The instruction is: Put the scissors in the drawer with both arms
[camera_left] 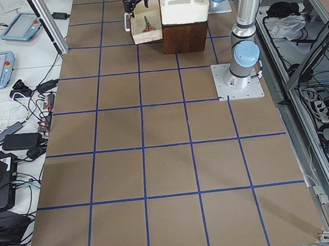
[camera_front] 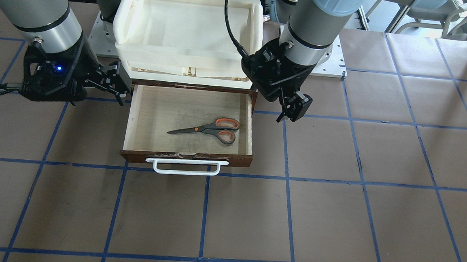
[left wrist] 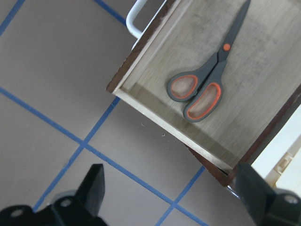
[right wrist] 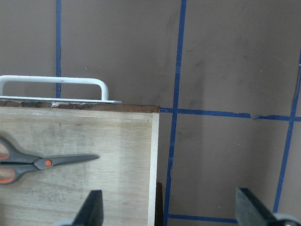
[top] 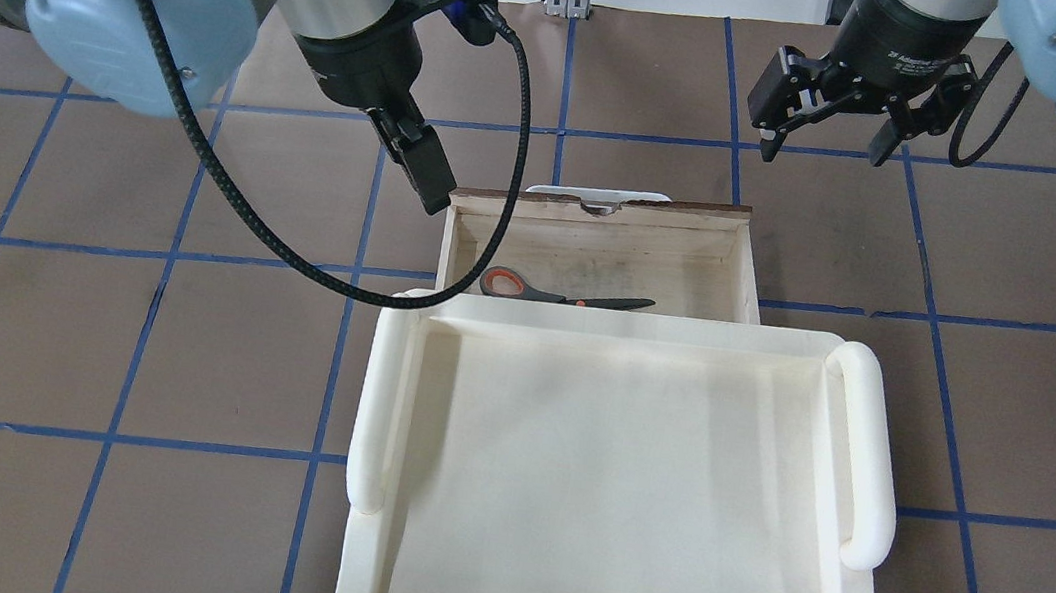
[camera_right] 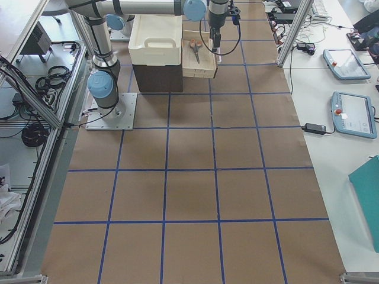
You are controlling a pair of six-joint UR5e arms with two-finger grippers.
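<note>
The scissors [camera_front: 209, 129], grey handles lined orange-red, lie flat on the pale floor of the open drawer [camera_front: 187, 157]. They also show in the overhead view [top: 559, 293] and in both wrist views [left wrist: 207, 80] [right wrist: 42, 163]. My left gripper [camera_front: 289, 115] hangs open and empty just outside the drawer's side wall [top: 448, 226], at its back corner; in the overhead view it [top: 435, 189] is beside that wall. My right gripper [top: 823, 153] is open and empty, outside the drawer's other side and above the table.
A cream-white plastic tray [top: 625, 490] sits on the cabinet above the drawer, toward the robot. The drawer's white bar handle [camera_front: 186, 166] points away from the robot. The brown table has blue tape lines [camera_front: 285, 215]. A black cable [top: 292, 247] loops from my left wrist.
</note>
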